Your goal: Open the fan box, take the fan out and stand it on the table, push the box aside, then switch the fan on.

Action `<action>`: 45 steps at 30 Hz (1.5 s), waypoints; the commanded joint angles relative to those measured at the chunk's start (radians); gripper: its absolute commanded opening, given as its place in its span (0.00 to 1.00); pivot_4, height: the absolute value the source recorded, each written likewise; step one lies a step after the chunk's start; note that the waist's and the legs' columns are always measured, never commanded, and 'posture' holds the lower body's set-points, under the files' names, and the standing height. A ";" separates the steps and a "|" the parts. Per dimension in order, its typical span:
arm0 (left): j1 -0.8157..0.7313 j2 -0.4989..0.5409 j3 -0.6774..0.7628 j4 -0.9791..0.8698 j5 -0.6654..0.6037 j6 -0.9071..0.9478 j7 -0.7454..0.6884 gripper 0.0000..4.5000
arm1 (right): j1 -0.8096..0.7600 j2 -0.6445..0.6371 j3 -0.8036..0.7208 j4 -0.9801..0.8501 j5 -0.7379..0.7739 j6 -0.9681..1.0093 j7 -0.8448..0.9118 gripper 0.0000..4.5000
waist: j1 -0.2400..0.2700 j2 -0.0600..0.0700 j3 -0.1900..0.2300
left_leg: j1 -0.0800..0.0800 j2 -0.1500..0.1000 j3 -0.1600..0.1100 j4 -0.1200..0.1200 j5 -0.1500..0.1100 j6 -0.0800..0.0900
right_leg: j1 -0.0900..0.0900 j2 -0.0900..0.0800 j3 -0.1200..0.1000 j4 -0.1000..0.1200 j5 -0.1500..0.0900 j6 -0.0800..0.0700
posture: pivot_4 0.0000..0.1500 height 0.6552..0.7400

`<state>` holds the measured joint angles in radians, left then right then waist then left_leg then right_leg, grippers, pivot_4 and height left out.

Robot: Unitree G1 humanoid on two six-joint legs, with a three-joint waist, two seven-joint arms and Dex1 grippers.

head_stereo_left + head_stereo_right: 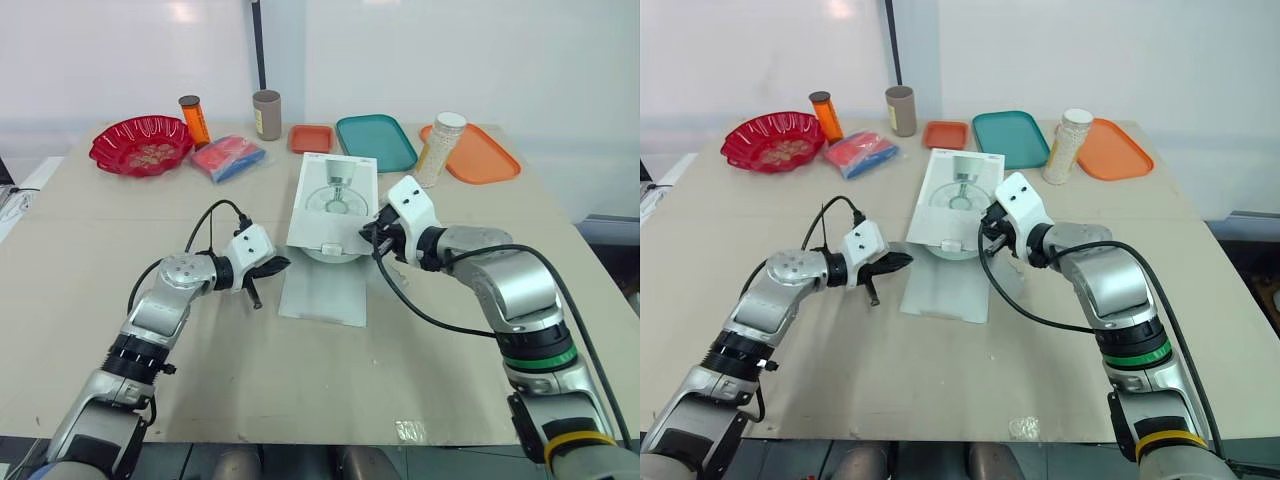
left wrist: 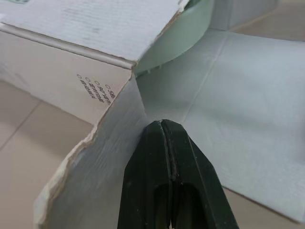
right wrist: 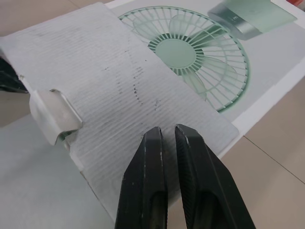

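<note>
The white fan box [image 1: 335, 195] lies flat at the table's middle, a green fan printed on its top. Its long front flap [image 1: 322, 292] is folded out flat on the table towards me. The pale green rim of the fan [image 2: 178, 43] shows in the open front. My left gripper [image 1: 270, 268] is shut, its tip at the box's left front corner beside a torn side flap [image 2: 95, 162]. My right gripper [image 1: 372, 240] is at the right front corner, fingers [image 3: 152, 143] nearly together over the raised top flap [image 3: 119, 86], holding nothing.
Along the back edge stand a red bowl [image 1: 140, 145], an orange bottle [image 1: 194, 120], a brown cup [image 1: 266, 114], a red-and-blue packet [image 1: 228, 157], a small orange tray [image 1: 311, 138], a teal tray [image 1: 376, 142], a white jar [image 1: 440, 148] and an orange tray [image 1: 480, 152].
</note>
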<state>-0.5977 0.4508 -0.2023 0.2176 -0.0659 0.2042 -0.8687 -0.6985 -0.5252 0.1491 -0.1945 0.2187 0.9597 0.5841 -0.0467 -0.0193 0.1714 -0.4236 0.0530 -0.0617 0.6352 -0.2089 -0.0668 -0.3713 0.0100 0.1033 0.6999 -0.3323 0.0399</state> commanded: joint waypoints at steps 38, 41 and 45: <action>0.322 -0.300 0.436 -0.551 -0.903 0.957 0.566 0.98 | -0.041 -0.016 0.010 0.027 0.000 0.001 0.017 0.09 | 0.000 0.000 0.000 | 0.000 0.001 0.000 0.000 0.000 -0.001 | 0.001 0.000 0.000 0.000 0.000 0.000 | 1.00 1.00; 0.316 -0.323 0.476 -0.520 -0.959 0.965 0.599 0.98 | -0.039 -0.026 0.006 0.026 -0.002 0.004 0.019 0.09 | 0.001 0.000 0.000 | 0.000 0.000 0.000 0.000 0.000 -0.001 | 0.001 0.000 0.000 -0.001 0.000 0.000 | 1.00 1.00; 0.323 -0.315 0.488 -0.503 -1.001 0.972 0.606 0.98 | -0.020 -0.033 0.000 -0.004 -0.003 0.026 0.004 0.09 | 0.001 0.000 0.000 | 0.000 0.000 0.000 0.000 0.000 -0.001 | 0.001 0.000 0.000 -0.001 0.000 0.000 | 1.00 1.00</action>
<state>-0.2736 0.1346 0.2708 -0.2842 -1.0329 1.1779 -0.2676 -0.7237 -0.5461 0.1620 -0.1719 0.2258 0.9732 0.5993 -0.0459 -0.0195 0.1714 -0.4231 0.0531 -0.0619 0.6349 -0.2084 -0.0679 -0.3703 0.0096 0.1033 0.6990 -0.3323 0.0399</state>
